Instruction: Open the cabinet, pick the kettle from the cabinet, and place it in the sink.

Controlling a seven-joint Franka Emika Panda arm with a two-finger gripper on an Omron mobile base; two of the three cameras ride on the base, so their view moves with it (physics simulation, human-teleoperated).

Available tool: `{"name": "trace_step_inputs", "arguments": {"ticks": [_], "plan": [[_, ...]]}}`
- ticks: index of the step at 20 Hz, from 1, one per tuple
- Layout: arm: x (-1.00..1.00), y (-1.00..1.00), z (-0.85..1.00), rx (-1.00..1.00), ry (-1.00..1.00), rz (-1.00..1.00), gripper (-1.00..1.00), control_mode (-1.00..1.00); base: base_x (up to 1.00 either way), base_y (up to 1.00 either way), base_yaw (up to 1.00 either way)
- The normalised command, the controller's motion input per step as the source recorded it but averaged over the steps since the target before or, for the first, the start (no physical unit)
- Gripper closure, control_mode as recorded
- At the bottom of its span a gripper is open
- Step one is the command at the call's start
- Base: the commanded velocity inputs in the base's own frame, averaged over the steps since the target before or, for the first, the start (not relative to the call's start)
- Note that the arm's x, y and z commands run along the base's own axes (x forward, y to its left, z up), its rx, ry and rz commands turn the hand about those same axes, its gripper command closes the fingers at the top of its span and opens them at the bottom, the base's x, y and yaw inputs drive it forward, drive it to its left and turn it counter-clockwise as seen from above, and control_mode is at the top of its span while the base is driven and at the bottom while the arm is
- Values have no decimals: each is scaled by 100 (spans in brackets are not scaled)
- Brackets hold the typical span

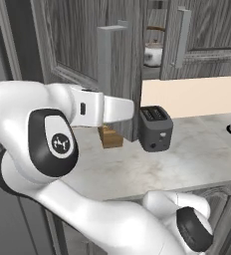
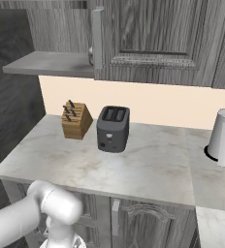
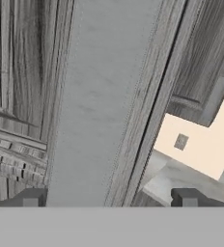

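The cabinet (image 1: pixel 87 45) door stands swung out toward the robot, and its long silver bar handle (image 1: pixel 105 74) runs vertically along the door's free edge. In the hand view that handle (image 3: pixel 97 106) is a broad pale band running top to bottom, with the gripper (image 3: pixel 106 200) straddling its lower end: one dark fingertip (image 3: pixel 31 198) sits to one side of the bar and the other to the far side, so the jaws look spread around the handle rather than pinched on it, though whether the pads touch the bar cannot be told. The handle's long axis lies across the gap between the fingers, which is what a pull on the door needs. In the left base view the kettle (image 1: pixel 153 52) shows through the gap beyond the open door, sitting inside the cabinet on its shelf, above and behind the dark toaster (image 1: pixel 156 128) that stands on the worktop (image 1: pixel 137 164). From the gripper at the handle, the kettle lies farther in and to the right, past the door's edge. Its brown arched handle is at the top, so it seems to stand upright; which way its spout points cannot be made out. A knife block (image 2: pixel 76 119) stands just beside the toaster. Judging by this, the door-opening step looks well along and the reach for the kettle not yet begun.
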Motion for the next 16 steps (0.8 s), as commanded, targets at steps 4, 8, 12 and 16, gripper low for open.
{"name": "trace_step_inputs", "arguments": {"ticks": [4,8,12,16], "plan": [[-34,-2,-28,0,0,1,-100,-100,0,0,0],[-7,0,-32,1,-10,22,-100,-100,0,0,0],[7,0,-20,5,-18,31,-100,-100,0,0,0],[12,1,-22,3,-17,34,-100,-100,0,0,0]]}}
